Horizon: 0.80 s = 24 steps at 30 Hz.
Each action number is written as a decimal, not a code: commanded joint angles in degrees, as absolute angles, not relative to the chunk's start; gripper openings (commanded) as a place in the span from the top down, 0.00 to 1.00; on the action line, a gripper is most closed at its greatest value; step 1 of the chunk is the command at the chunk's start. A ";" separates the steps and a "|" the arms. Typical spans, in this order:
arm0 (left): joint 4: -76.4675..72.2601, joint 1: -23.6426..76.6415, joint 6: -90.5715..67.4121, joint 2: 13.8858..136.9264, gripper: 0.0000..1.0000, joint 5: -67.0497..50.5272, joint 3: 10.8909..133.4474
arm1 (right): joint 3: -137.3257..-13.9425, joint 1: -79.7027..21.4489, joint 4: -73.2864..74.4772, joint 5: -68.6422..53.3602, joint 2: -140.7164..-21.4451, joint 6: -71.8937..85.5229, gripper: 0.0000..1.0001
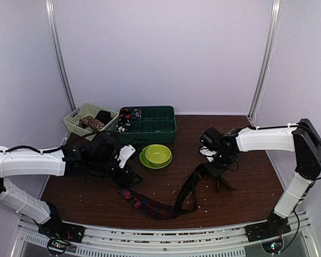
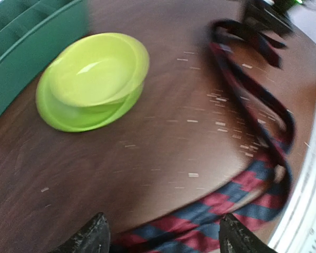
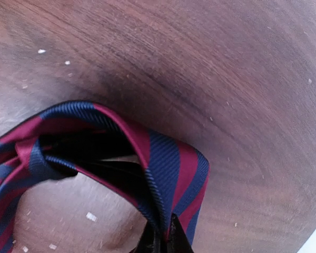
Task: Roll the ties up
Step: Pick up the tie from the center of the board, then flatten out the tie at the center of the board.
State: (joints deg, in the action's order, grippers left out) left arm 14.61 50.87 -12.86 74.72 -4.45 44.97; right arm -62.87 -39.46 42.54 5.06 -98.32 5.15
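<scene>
The long, narrow fabric necktie with red and navy diagonal stripes (image 1: 166,210) lies on the dark brown wooden desk (image 1: 241,198) in a loose V. One leg runs toward the left arm and the other toward the right arm, with the bend near the front edge.

Left fingers (image 2: 92,237): spread apart, one on each side of a striped stretch of the tie that lies flat between them. Whether they touch it cannot be told.

Right fingers (image 3: 181,246): closed on the tie — the fabric is doubled into a loop just beyond the pinch.

A lime-green plastic bowl (image 1: 157,154) sits on a matching round plate (image 1: 144,161) behind the tie, apart from it. A dark green compartment tray (image 1: 160,126) and a pale green slotted basket (image 1: 77,119) stand at the rear left.
</scene>
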 commanded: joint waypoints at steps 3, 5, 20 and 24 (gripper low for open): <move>3.83 59.75 -10.53 79.93 0.25 -4.96 45.90 | -60.77 -39.46 42.37 1.45 -86.31 10.21 1.00; -0.80 61.34 -10.92 81.65 0.25 -3.38 46.38 | -61.15 -39.47 42.36 0.13 -82.85 10.62 1.00; -35.15 73.04 -8.56 90.45 0.17 14.47 48.49 | -68.58 -43.51 35.69 -6.65 -61.06 21.13 1.00; -44.06 77.50 -5.47 96.93 0.14 23.18 50.18 | -71.15 -45.50 36.68 -2.71 -61.95 24.08 1.00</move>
State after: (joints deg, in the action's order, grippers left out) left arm -29.93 74.02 -9.50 91.90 12.78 47.59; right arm -68.73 -43.86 37.34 -6.39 -61.17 19.59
